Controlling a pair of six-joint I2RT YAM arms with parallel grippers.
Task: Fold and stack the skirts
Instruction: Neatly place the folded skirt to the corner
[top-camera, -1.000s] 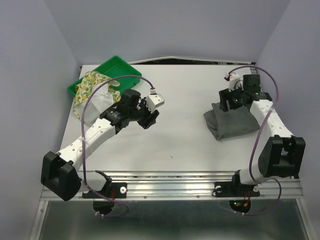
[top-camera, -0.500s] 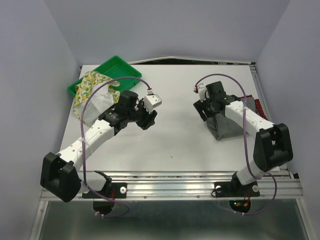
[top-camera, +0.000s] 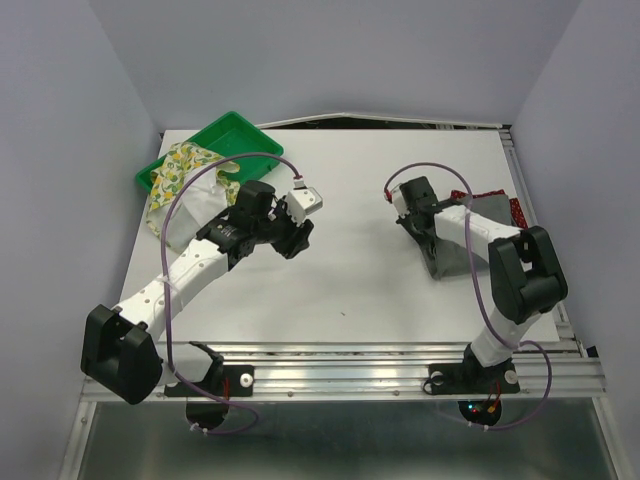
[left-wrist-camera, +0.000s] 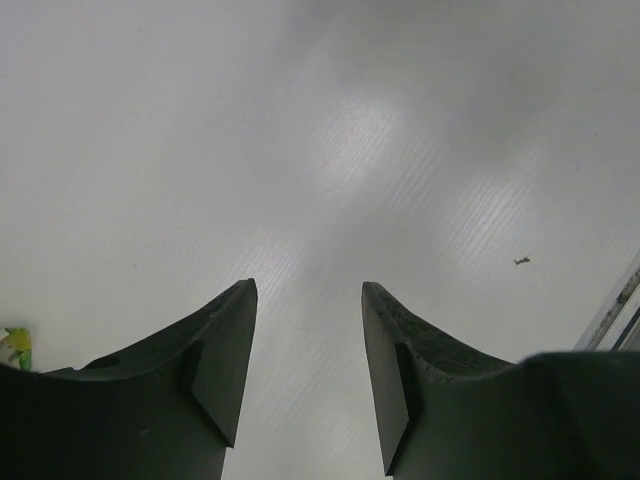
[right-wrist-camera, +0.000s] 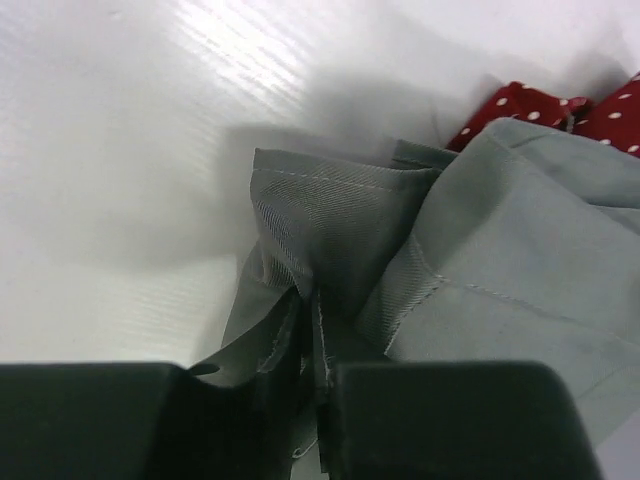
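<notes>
The grey skirt (top-camera: 452, 258) lies bunched at the right of the table, under my right arm. My right gripper (top-camera: 415, 225) is shut on its left edge; the right wrist view has the grey skirt (right-wrist-camera: 330, 230) folded and pinched between the jaws of the right gripper (right-wrist-camera: 312, 325). The dark red dotted skirt (top-camera: 515, 209) peeks out beyond it, also seen as the red skirt (right-wrist-camera: 530, 105) past the grey cloth. The lemon-print skirt (top-camera: 180, 172) hangs over the tray at far left. My left gripper (top-camera: 297, 240) hovers open over bare table, as the left gripper (left-wrist-camera: 308, 290) holding nothing.
A green plastic tray (top-camera: 245, 135) stands at the back left corner, partly covered by the lemon-print cloth. The table's right edge with its metal rail (top-camera: 520, 180) runs close to the red cloth. White table (top-camera: 350, 190) lies between the two arms.
My right arm swung from behind the grey skirt to its left edge and shut on the cloth. The move brought red cloth into view. The left arm barely moved.
</notes>
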